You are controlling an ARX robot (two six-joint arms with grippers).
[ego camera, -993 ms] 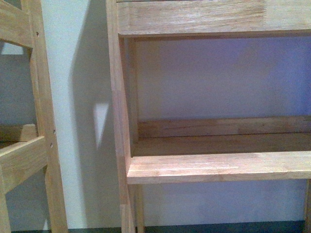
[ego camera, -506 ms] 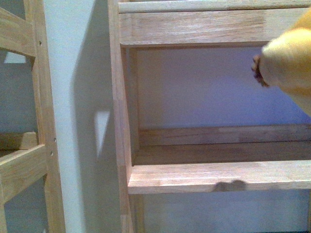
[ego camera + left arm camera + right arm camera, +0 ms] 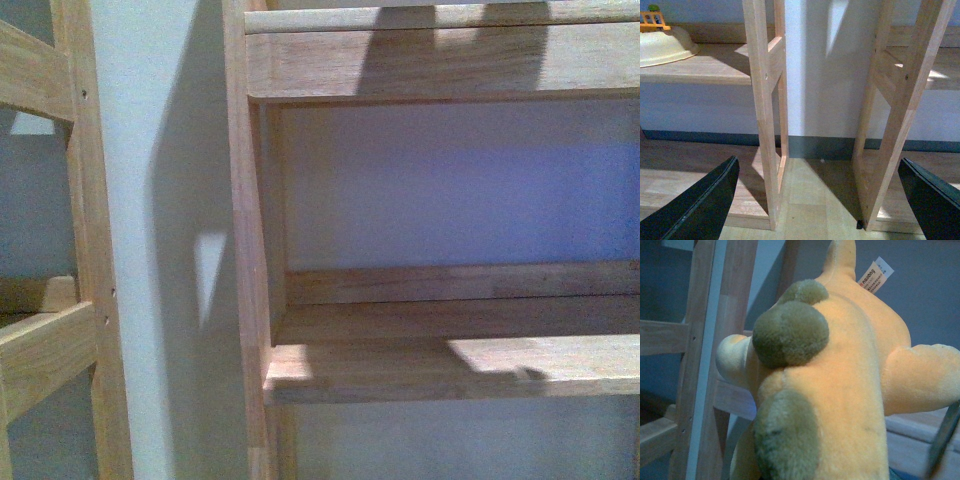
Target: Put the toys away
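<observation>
Right wrist view: we see the plush toy (image 3: 840,390) grasped by the right gripper (image 3: 850,455) jaws, before the shelf (image 3: 420,365). The left gripper (image 3: 817,161) jaws are released. We advise clearing the shelf's front edge before letting go.

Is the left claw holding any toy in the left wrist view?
No, the left claw is open, and between its fingers only the wooden floor and shelf legs show.

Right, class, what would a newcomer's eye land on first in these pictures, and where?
The orange-yellow plush toy fills the right wrist view, close before a wooden frame, white tag showing. The front view shows a wooden shelf crossed by shadows. In the left wrist view, a cream bowl sits on a shelf board.
</observation>
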